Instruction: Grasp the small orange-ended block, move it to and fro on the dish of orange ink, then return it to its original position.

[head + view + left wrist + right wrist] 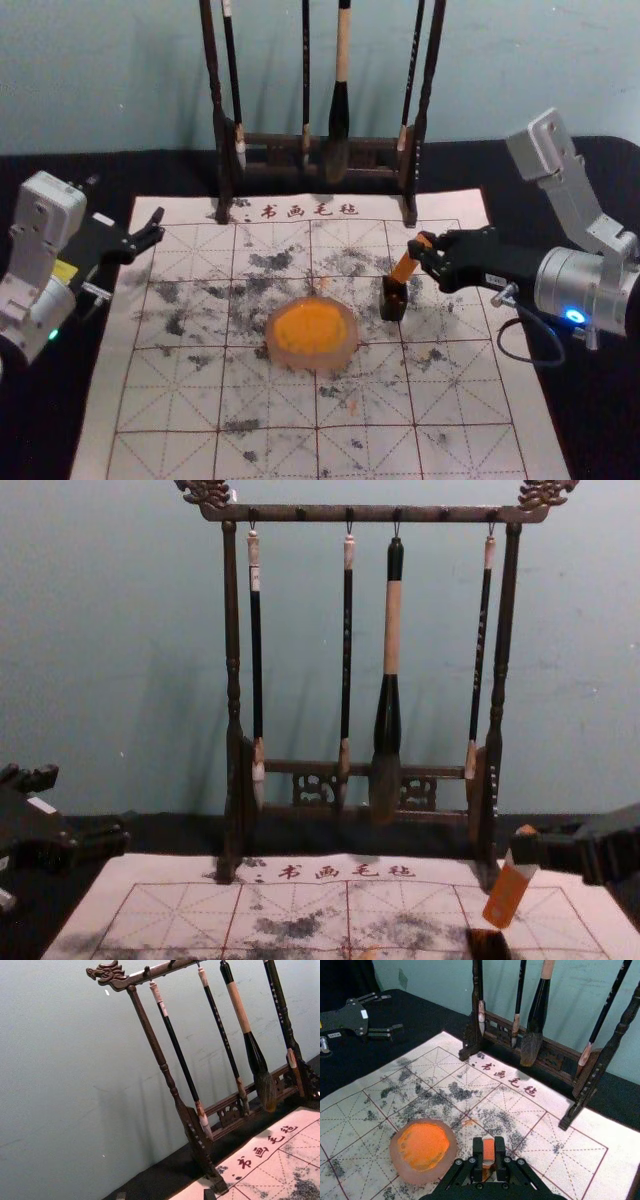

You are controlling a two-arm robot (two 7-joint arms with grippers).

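At the right of the head view, my right gripper (422, 249) is shut on the upper end of the small orange block (405, 268). The block tilts, its lower end close over a small dark holder (393, 300); contact is unclear. The right wrist view has the orange block (489, 1150) between the fingers of my right gripper (488, 1145). The dish of orange ink (311, 362) lies left of the holder on the mat. My left gripper (128, 202) is parked open at the far left; in its wrist view the left gripper (165, 1195) has its tips apart at the edge.
A dark wooden rack (290, 142) with several hanging brushes stands across the mat's back edge. The white gridded mat (170, 400) carries grey ink smudges and lies on a black table (45, 430), with a wall behind.
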